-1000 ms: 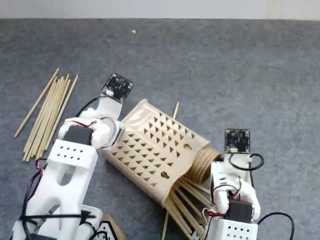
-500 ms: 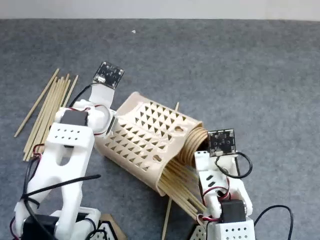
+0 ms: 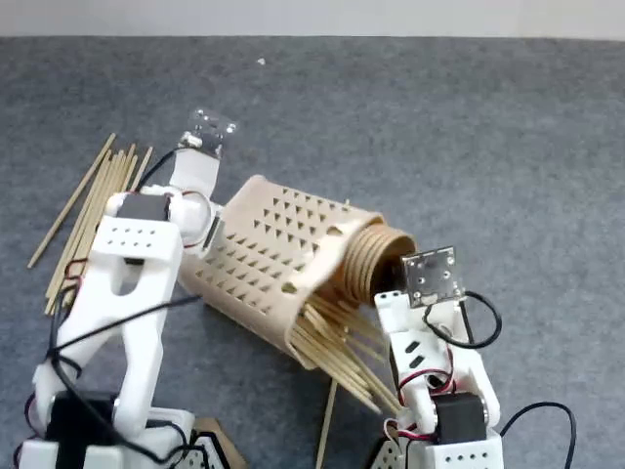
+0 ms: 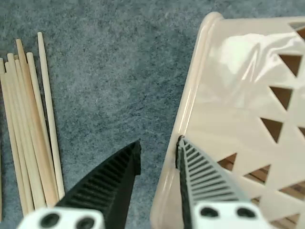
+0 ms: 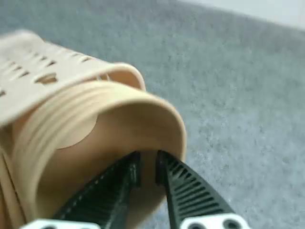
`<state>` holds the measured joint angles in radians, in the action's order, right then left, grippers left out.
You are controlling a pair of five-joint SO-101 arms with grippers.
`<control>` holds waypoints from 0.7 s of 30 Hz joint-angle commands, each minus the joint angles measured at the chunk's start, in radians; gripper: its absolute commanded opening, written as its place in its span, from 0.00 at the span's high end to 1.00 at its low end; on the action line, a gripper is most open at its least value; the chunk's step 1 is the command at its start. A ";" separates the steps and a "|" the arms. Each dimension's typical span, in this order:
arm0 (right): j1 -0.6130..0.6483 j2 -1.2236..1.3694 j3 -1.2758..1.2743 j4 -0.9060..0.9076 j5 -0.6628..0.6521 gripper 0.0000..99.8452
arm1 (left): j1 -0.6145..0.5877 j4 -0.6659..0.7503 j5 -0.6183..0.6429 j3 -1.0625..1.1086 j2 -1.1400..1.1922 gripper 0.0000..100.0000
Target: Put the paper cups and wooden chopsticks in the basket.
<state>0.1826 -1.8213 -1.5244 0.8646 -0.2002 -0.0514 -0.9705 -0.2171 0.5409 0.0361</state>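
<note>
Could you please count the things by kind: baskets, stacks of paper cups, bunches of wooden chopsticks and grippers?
Basket: 1
Stack of paper cups: 1
Bunches of wooden chopsticks: 2, the bunch on the carpet and the bunch sticking out of the basket
Grippers: 2, the left gripper and the right gripper
Total: 6

The setting looks like a robotics lab or hobby test bench rather than a home. The left arm (image 3: 127, 283) and the right arm (image 3: 437, 366), both of white plastic shells with rows of holes, stand side by side with bare circuit boards (image 3: 430, 277) and loose black and red wires (image 3: 476, 327) exposed. The work surface is a plain grey carpet-like mat (image 3: 488, 127) running up to a pale wall (image 3: 312, 18). On it lie simple practice props: a perforated basket (image 3: 264, 254), stacked paper cups (image 3: 376, 256) and wooden chopsticks (image 3: 93, 220)
</note>
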 commanded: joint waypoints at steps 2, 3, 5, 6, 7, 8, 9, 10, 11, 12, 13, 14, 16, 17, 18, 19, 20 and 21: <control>0.004 -0.005 0.077 0.007 -0.011 0.92 | -0.004 -0.080 -0.008 -0.044 0.147 0.86; 0.004 -0.002 0.091 0.007 -0.011 0.92 | -0.004 -0.089 -0.009 -0.056 0.159 0.86; 0.004 0.041 0.120 0.008 -0.011 0.92 | -0.004 -0.101 -0.009 -0.070 0.173 0.86; 0.004 0.081 0.139 0.008 -0.008 0.92 | -0.002 -0.106 -0.009 -0.071 0.176 0.86; 0.004 0.127 0.157 0.008 -0.006 0.92 | -0.001 -0.107 -0.011 -0.074 0.179 0.86; 0.004 0.177 0.185 0.008 -0.006 0.92 | 0.001 -0.109 -0.018 -0.074 0.182 0.86; 0.004 0.229 0.222 0.008 -0.005 0.92 | 0.002 -0.118 -0.034 -0.074 0.183 0.86; 0.004 0.282 0.260 0.008 -0.005 0.92 | 0.002 -0.129 -0.043 -0.079 0.185 0.86; 0.002 0.328 0.300 0.008 -0.005 0.92 | 0.002 -0.138 -0.043 -0.087 0.189 0.86; 0.001 0.372 0.341 0.008 -0.005 0.92 | 0.002 -0.147 -0.043 -0.094 0.196 0.86; -0.001 0.412 0.380 0.012 -0.005 0.92 | 0.002 -0.153 -0.043 -0.102 0.205 0.86; -0.004 0.446 0.414 0.025 -0.005 0.92 | 0.001 -0.161 -0.043 -0.111 0.216 0.86; -0.021 0.495 0.475 0.068 -0.005 0.92 | -0.001 -0.186 -0.043 -0.137 0.237 0.86; -0.025 0.509 0.506 0.091 -0.005 0.92 | -0.001 -0.204 -0.041 -0.151 0.251 0.86; -0.031 0.516 0.535 0.113 -0.005 0.92 | 0.001 -0.224 -0.041 -0.166 0.268 0.85; -0.038 0.518 0.559 0.131 -0.005 0.92 | 0.004 -0.244 -0.041 -0.185 0.286 0.85; -0.038 0.518 0.582 0.151 -0.005 0.92 | 0.004 -0.261 -0.041 -0.206 0.306 0.85; -0.038 0.518 0.607 0.174 -0.005 0.92 | 0.004 -0.275 -0.040 -0.226 0.325 0.85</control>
<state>0.1611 -1.3134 -1.0134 0.9904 -0.2033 -0.0529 -1.1899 -0.2524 0.3521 0.3046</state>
